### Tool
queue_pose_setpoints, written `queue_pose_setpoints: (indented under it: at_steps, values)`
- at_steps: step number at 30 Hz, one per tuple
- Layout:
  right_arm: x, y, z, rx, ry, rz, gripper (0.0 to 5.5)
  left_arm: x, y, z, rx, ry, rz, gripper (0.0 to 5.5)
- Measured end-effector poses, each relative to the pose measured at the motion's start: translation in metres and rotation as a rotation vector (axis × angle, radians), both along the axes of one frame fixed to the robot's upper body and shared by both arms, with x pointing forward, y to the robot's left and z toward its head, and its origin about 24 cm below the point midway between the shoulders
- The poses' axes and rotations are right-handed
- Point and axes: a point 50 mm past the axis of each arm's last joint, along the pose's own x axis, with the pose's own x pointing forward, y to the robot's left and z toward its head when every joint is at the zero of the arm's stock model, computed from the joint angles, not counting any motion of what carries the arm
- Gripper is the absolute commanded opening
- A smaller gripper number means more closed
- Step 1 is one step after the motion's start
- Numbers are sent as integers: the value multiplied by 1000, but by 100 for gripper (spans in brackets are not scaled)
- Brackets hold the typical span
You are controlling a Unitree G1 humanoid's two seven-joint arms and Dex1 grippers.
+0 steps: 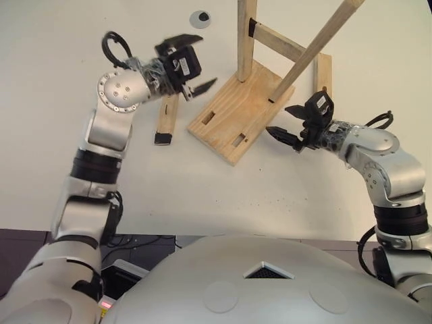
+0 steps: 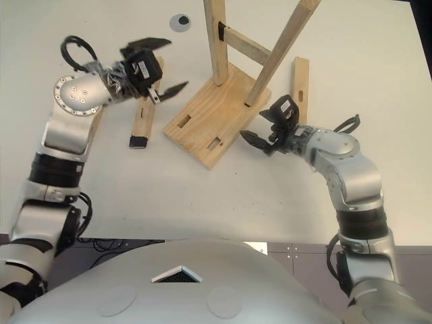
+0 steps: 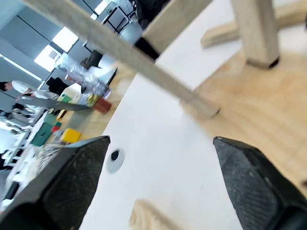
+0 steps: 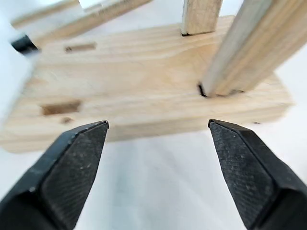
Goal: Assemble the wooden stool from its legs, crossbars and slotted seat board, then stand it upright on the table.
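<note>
A: West side first?
B: The left gripper is spread wide and holds nothing, above the table at ten o'clock of the seat board. A loose leg lies flat at the board's nine o'clock. A grey disc sits at eleven.
A: Centre?
B: The board lies flat. Two legs stand in its far slots, one leaning, with a crossbar between them. The near slots are open.
A: East?
B: A second loose leg lies at two o'clock. The right gripper is at three o'clock, parted and empty, just beside the board's edge.
</note>
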Motion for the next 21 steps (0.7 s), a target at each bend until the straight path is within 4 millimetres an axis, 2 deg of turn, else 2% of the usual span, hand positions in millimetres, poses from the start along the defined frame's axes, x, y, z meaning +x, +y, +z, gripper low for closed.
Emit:
queue_pose_setpoints:
  at_steps: [1,3,5,9,17,21]
  values:
    - [1,3,-1,-43,-19,17,385,3,8,-11,67,5,16,397]
    - [2,9,-3,-120,-57,70,385,0,7,-30,117,28,-9,397]
    - [6,8,-6,-189,-80,75,385,-2,7,-40,122,43,-23,397]
    - [21,13,-16,-267,-99,40,385,-10,1,-49,99,73,-69,397]
    - [58,18,-19,-318,-159,-65,385,-28,-4,-54,71,114,-123,397]
    - [63,14,-19,-337,-177,-76,385,-32,-11,-55,49,120,-129,397]
